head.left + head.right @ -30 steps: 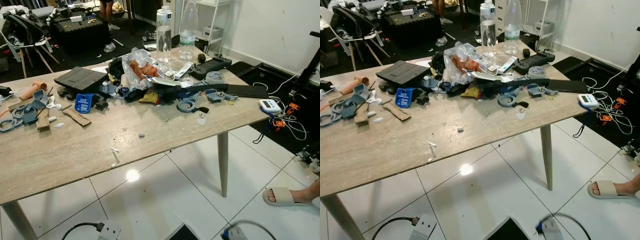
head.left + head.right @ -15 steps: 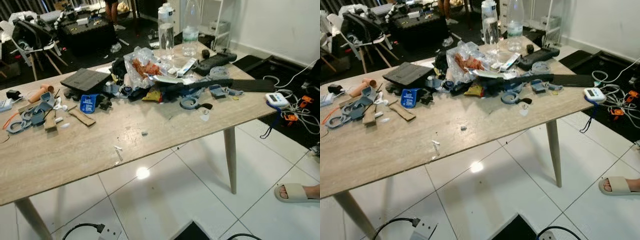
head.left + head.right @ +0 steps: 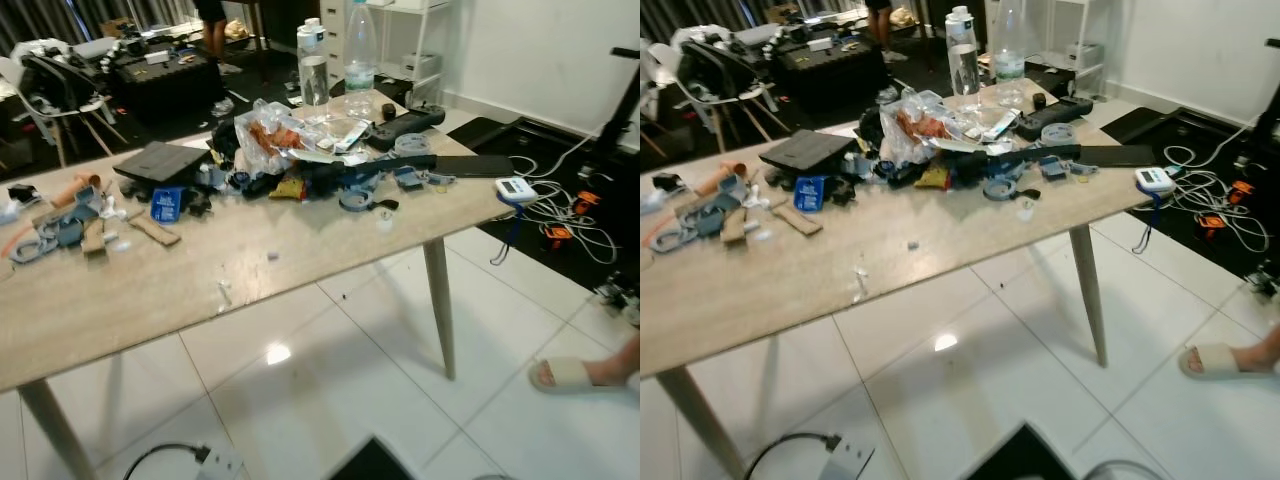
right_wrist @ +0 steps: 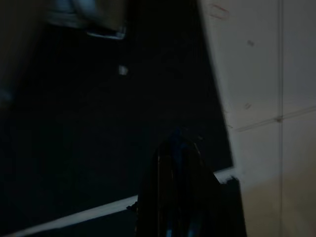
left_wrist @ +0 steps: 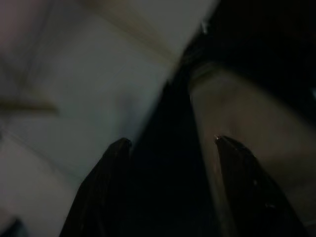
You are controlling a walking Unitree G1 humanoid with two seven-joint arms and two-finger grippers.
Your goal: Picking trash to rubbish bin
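White floor tiles (image 3: 330, 370) run under a long wooden table (image 3: 150, 290) strewn with clutter. The left arm hangs nearly still and the right arm moves sideways in dark wrist views: the left gripper (image 5: 170, 145) has its 2 black fingers spread well apart over pale floor, holding nothing, while the right gripper (image 4: 185, 148) has its fingers pressed together, touching nothing. Well beyond both grippers, on the tabletop, the trash lies in a loose band along the far edge: a crumpled clear plastic bag (image 3: 265, 135) with orange contents, a yellow wrapper (image 3: 290, 188) and small white scraps (image 3: 224, 292) near the front edge. Beside the bag stand 2 upright bottles (image 3: 313, 68). A person's sandalled foot (image 3: 575, 375) rests on the tiles past the table's leg (image 3: 440, 305).
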